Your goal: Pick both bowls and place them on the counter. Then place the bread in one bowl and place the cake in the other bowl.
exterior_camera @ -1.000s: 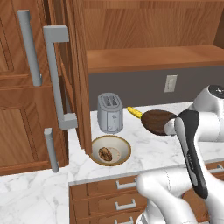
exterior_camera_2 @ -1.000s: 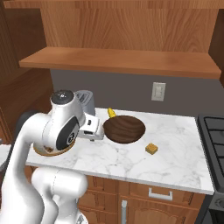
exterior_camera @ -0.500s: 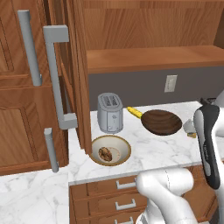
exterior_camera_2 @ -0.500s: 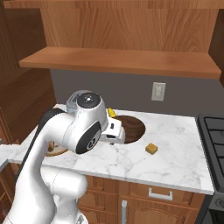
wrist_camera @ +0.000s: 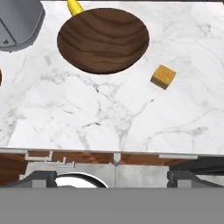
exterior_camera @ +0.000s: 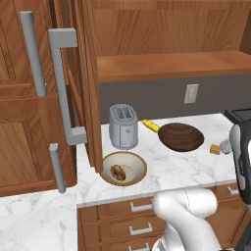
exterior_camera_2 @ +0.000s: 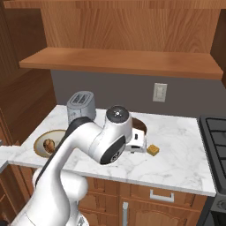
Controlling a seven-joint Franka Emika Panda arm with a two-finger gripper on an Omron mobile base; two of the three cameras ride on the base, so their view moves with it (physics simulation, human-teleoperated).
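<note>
Two finger tips of the pincer [wrist_camera: 114, 177] stand spread wide at the bottom of the hand view, with nothing between them. We see them poised above the table's front edge, looking down on the marble; in the right base view the hand hangs just beside the cake.

Cake [wrist_camera: 163, 76]: tan cube, alone on bare table [wrist_camera: 109, 118], just right of the wood bowl [wrist_camera: 103, 38] and apart from it. Our reading: empty spread fingers over this patch suit a descent on the cake, the one item not yet in a bowl.

Wood bowl: upright, empty, so it is free to take the cake. A yellow cylinder [wrist_camera: 74, 6] lies at its far rim; a toaster [exterior_camera: 122, 125] stands further left.

Beige bowl [exterior_camera: 123, 168]: near the table's left front, beside the tall cabinet [exterior_camera: 90, 83]. Bread [exterior_camera: 117, 172] lies inside it, so that half looks done.

Against the earlier frames: the arm has swung right. One second ago the hand sat by the toaster, left of the wood bowl; half a second ago it covered that bowl's left side in the right base view; now it is past the bowl, next to the cake. Fingers stayed spread throughout. Bowls, bread and cake have not shifted.
</note>
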